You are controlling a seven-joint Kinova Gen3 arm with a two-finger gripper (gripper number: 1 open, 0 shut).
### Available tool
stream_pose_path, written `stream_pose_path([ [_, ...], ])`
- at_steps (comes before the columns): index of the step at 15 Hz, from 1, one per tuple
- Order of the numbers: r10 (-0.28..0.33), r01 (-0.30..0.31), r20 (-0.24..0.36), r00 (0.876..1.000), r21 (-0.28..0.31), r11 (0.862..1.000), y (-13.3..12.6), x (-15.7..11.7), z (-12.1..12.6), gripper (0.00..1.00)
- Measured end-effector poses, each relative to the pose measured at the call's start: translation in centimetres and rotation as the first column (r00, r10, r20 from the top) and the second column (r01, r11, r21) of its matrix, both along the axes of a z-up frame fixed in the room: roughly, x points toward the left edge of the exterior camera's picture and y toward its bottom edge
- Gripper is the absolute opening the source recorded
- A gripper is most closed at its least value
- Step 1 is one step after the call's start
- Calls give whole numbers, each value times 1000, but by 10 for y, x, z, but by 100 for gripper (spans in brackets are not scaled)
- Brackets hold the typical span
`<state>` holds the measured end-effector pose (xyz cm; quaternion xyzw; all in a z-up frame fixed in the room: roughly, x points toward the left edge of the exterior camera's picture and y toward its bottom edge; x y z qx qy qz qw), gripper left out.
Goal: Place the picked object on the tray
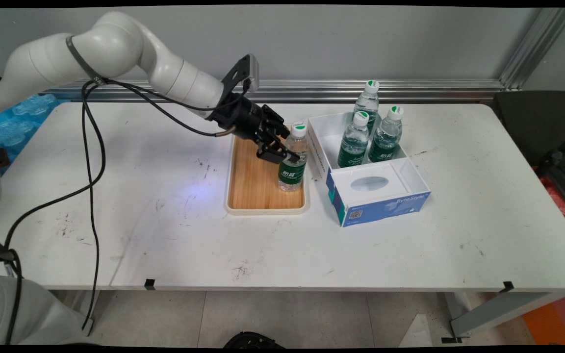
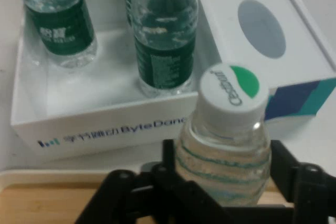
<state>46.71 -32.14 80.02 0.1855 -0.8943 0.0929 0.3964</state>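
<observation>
**Wood tray, one bottle, and a gripper closed round it**

Wood is the ground of this scene: a pale-rimmed wooden tray [image 1: 253,186] lies near the middle of the white worktop [image 1: 165,235]. On the tray's right side stands a clear water bottle [image 1: 292,169] with a green label and a white cap marked in green. It looks upright, with its base on or just above the wood; we cannot tell which.

The arm reaches in from the upper left of the frame, black cables [image 1: 89,186] hanging from it. Its gripper [image 1: 290,156] meets the water bottle from the left, just below the shoulder. In the hand view the gripper [image 2: 223,182] has a black finger pressed to each side of the water bottle [image 2: 226,150], so we read it as pinching the bottle rather than standing spread.

Just right of the tray, close but apart from it, sits a white box [image 1: 385,203] with blue printed sides. Its far compartment holds three more bottles [image 1: 354,139], all upright with their caps on. Its near part is covered by a white panel with an oval opening [image 1: 370,183].

In the hand view the white box [image 2: 105,129] fills the upper frame, directly beyond the held bottle, and a strip of the wooden tray [image 2: 31,203] shows at the lower left.
</observation>
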Motion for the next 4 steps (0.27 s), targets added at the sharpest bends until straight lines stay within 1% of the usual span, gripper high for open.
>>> stream_pose_path([
  [1,0,0,0,1000,0,1000,0,0,-1,100],
  [4,-1,1,-1,1000,1,1000,1,1,-5,100],
])
